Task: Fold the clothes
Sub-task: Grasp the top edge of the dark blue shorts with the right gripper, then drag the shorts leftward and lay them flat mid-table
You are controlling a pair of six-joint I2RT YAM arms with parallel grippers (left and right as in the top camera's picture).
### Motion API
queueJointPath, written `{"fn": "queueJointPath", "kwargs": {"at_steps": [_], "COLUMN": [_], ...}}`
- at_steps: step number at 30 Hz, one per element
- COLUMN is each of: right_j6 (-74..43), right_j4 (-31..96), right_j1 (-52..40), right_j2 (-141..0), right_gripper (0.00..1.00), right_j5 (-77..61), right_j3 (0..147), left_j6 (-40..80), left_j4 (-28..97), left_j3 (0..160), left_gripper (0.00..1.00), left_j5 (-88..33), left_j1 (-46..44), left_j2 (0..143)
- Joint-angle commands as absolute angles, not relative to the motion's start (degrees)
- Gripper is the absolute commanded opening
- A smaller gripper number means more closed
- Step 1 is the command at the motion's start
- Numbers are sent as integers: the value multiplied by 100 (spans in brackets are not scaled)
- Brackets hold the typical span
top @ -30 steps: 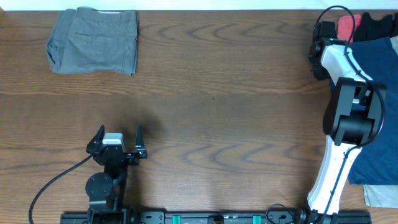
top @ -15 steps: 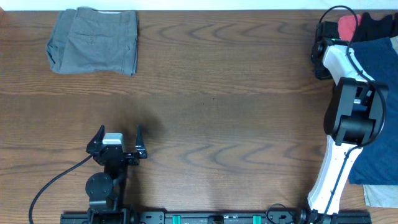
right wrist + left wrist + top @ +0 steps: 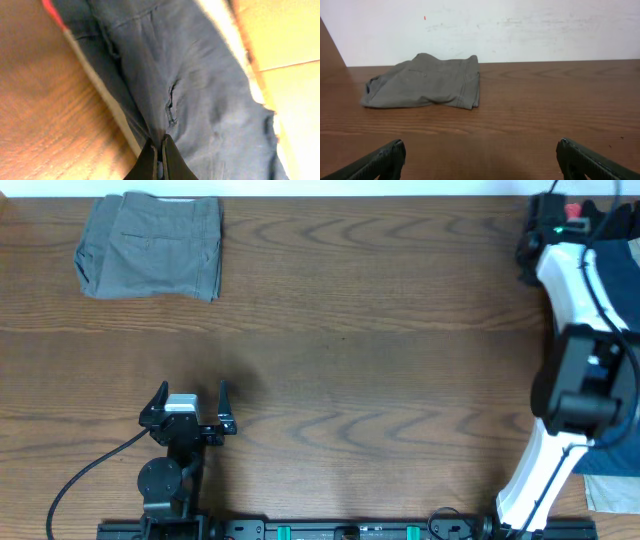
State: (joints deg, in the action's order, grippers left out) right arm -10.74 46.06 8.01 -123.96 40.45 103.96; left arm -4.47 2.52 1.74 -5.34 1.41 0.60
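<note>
Near the front edge, the left gripper (image 3: 191, 395) sits with its fingers spread wide over bare table (image 3: 380, 350). Along the right edge lie the navy shorts (image 3: 200, 100), wrinkled, with a pale strip along one hem. The right gripper (image 3: 158, 145) is pinched on their fabric near the far right corner. The grey shorts (image 3: 425, 82) lie folded at the far left corner.

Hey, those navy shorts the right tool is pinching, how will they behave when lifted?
Probably floppy: the navy shorts crease and bunch where the right tool pinches them. Likely light, the cloth looks thin, so they should hang and drag rather than hold shape.
</note>
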Motion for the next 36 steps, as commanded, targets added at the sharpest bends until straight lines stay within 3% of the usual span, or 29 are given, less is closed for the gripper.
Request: {"fn": "queueJointPath", "kwargs": {"at_steps": [1,10,17,21,31,36], "right_j6": [-1347,-1347,-1306,-1304,-1756,-1688], "right_j4": [4633,5048,5240,5030,5330,5472], "right_j1": [790,506,-123,-829,-3041,-3883], "right_j2": [-11758,-11096,-11061,-11168,-11821,-11917], "right_gripper": [1,1,1,1,1,1], "right_j5": [3931,3378,727,-681,-1280,-2401], "right_j3": [10501,10501,10466,10361,10320,10320], "left_j6": [-401,-401,-401,-401,-401,-401], "left_j4": [355,355,355,355,355,355], "left_j3": [23,23,23,23,23,23], "left_gripper": [98,98,98,98,98,98], "left_j5": [-530,-530,-530,-530,-530,-530], "left_j1": [165,165,165,165,165,165], "left_j2": [23,23,23,23,23,23]}}
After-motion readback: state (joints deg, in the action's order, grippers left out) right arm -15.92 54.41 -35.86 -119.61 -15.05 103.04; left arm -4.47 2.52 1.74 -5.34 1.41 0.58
